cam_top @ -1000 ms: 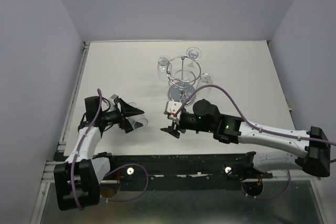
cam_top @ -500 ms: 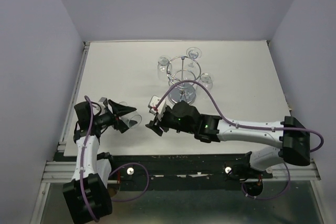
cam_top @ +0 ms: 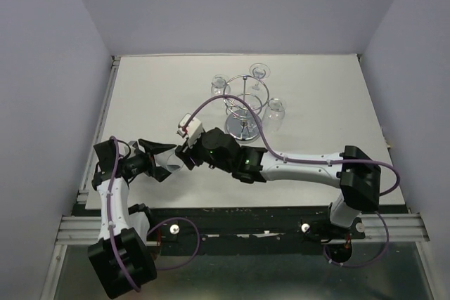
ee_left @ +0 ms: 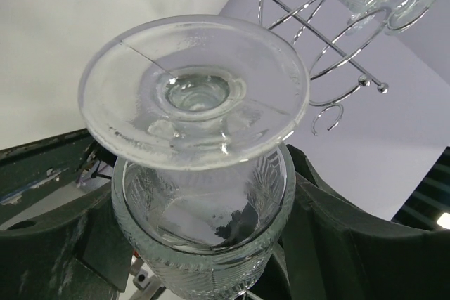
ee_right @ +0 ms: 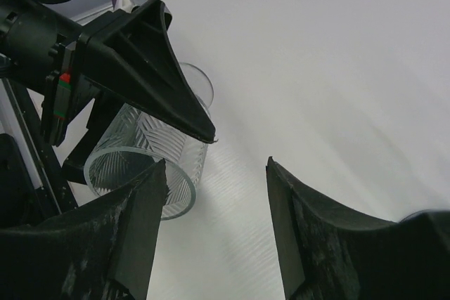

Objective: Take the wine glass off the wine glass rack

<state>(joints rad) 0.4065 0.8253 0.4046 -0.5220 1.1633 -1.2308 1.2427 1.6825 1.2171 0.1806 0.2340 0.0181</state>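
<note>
L pincer (cam_top: 162, 161) grips wine glass (ee_left: 193, 96) by bowl, well clear of rack (cam_top: 246, 103); R pincer (ee_right: 214, 223) gapes wide, empty, glass just ahead of it, prob. lining up a handover.

Left arm (cam_top: 107, 198) and right arm (cam_top: 309, 168): white links, black joints, purple cables (cam_top: 226, 102). Left hand (cam_top: 160, 159) and right hand (cam_top: 187, 154): black, wedge-fingered.

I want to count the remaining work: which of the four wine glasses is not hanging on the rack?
The wine glass held by its bowl in the left gripper; the other three glasses hang on the wine glass rack.
</note>
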